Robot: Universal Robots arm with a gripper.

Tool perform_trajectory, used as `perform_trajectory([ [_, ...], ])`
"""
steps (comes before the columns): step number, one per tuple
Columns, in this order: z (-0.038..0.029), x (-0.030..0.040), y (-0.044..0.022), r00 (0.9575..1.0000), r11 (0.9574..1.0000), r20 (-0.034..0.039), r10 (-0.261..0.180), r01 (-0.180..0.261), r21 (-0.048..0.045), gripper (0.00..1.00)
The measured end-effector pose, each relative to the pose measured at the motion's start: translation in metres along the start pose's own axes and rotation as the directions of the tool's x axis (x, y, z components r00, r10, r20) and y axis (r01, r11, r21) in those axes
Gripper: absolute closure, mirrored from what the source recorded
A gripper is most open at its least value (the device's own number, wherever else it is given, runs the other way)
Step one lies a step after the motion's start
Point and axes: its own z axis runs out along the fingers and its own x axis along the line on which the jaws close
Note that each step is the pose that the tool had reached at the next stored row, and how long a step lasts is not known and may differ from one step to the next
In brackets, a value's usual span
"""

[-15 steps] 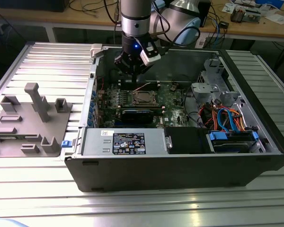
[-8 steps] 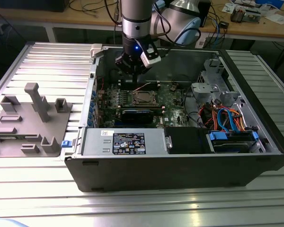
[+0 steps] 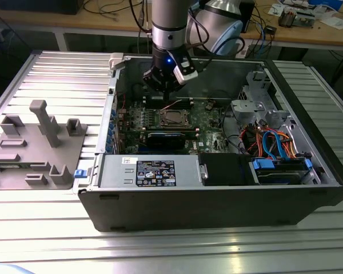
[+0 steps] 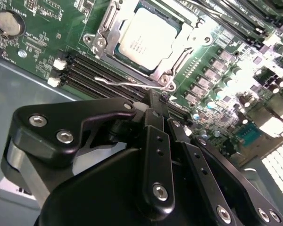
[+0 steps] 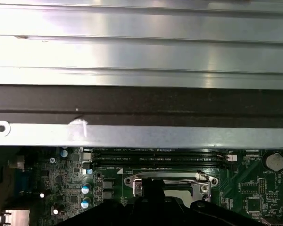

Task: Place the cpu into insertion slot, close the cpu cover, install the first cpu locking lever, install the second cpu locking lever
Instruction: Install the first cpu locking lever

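The cpu (image 4: 148, 40) lies flat in the insertion slot (image 3: 174, 118) on the green motherboard, silvery top up. The cpu cover (image 4: 108, 26) is folded down around it as a metal frame. A thin wire locking lever (image 4: 125, 84) runs along the socket's edge beside the memory slots, its free end sticking out. My gripper (image 4: 159, 101) hangs just off that edge with its black fingers (image 4: 153, 136) shut together, tips close to the lever and nothing held. In the exterior view the gripper (image 3: 163, 85) is above the board, just behind the socket. The first wrist view has the socket (image 5: 170, 181) under the fingertips.
The open computer case (image 3: 217, 200) surrounds the board with its metal walls. Black memory slots (image 4: 99, 70) lie next to the socket. A drive cage and coloured cables (image 3: 274, 142) fill the exterior view's right. A grey fixture plate (image 3: 34, 148) sits outside at the left.
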Motion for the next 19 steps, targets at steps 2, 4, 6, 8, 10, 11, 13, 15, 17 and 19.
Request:
perform_trajectory([
  [2, 0.0017, -0.0009, 0.0002, 0.9999, 0.9999, 0.0005, 0.012, -0.012, 0.0004, 0.89],
  [4, 0.0031, -0.002, 0.0004, 0.9999, 0.9999, 0.0006, 0.012, -0.012, 0.0002, 0.89],
  [6, 0.0046, -0.0038, 0.001, 0.9999, 0.9999, 0.0006, 0.012, -0.012, 0.0002, 0.89],
  [8, 0.006, -0.0056, 0.0027, 0.9999, 0.9999, 0.0007, 0.012, -0.012, 0.0003, 0.89],
  [10, 0.0069, -0.0068, 0.0049, 0.9999, 0.9999, 0.0006, 0.012, -0.012, 0.0003, 0.89],
  [11, 0.0073, -0.0075, 0.0058, 0.9999, 0.9999, 0.0006, 0.012, -0.012, 0.0003, 0.89],
  [13, 0.0085, -0.0098, 0.0077, 0.9999, 0.9999, 0.0005, 0.012, -0.012, 0.0004, 0.89],
  [15, 0.0095, -0.0115, 0.0089, 0.9999, 0.9999, 0.0006, 0.012, -0.012, 0.0007, 0.89],
  [17, 0.0103, -0.0133, 0.0089, 0.9999, 0.9999, 0.0006, 0.012, -0.012, 0.0009, 0.89],
  [19, 0.0112, -0.0159, 0.0089, 0.9999, 0.9999, 0.0005, 0.012, -0.012, 0.001, 0.89],
])
